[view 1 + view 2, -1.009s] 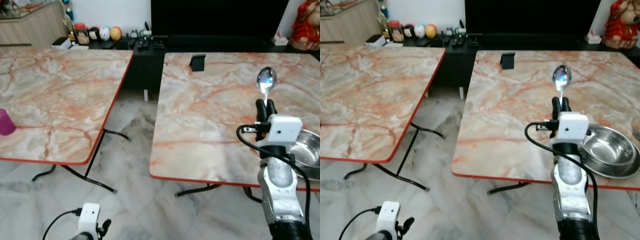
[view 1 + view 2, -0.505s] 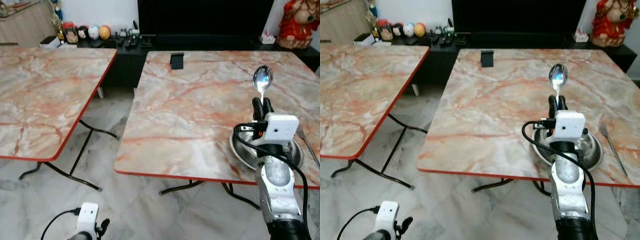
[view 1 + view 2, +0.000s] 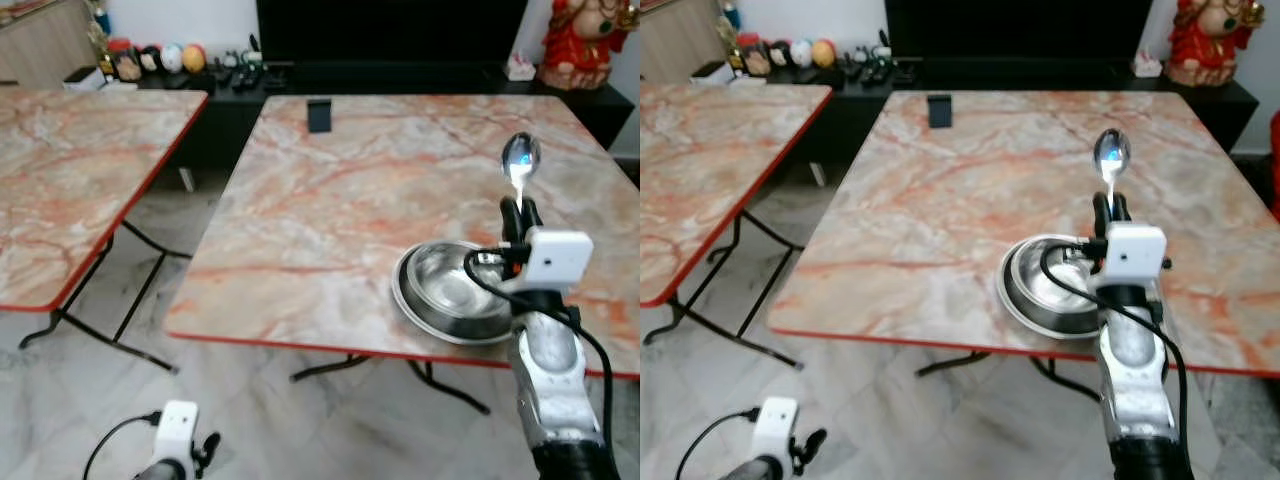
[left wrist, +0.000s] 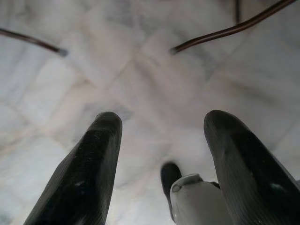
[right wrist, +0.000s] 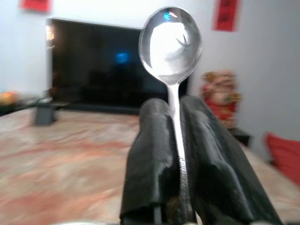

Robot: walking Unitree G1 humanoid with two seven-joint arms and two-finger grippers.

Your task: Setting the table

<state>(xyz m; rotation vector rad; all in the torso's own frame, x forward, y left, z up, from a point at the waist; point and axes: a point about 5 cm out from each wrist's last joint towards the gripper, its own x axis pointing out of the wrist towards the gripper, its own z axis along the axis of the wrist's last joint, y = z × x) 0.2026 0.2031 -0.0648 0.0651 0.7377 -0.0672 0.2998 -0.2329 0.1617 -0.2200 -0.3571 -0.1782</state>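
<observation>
My right gripper [image 3: 518, 207] is shut on the handle of a silver spoon [image 3: 521, 160], which stands upright with its bowl on top; the wrist view shows the spoon [image 5: 171, 42] pinched between the two black fingers [image 5: 151, 154]. The gripper is raised above the right side of a marble table [image 3: 330, 200], well above and to the right of a steel bowl [image 3: 450, 290] that sits near the table's front edge. My left gripper [image 4: 161, 154] hangs well above the floor, fingers apart and holding nothing.
A second marble table [image 3: 70, 170] stands to the left across a gap of tiled floor. A small black holder [image 3: 319, 115] sits at the far side of the near table. A dark cabinet with ornaments [image 3: 200, 60] and a red figurine [image 3: 575, 45] line the back.
The camera has swung to the right, so the near table and bowl now sit more central. The right gripper keeps the spoon upright as before.
</observation>
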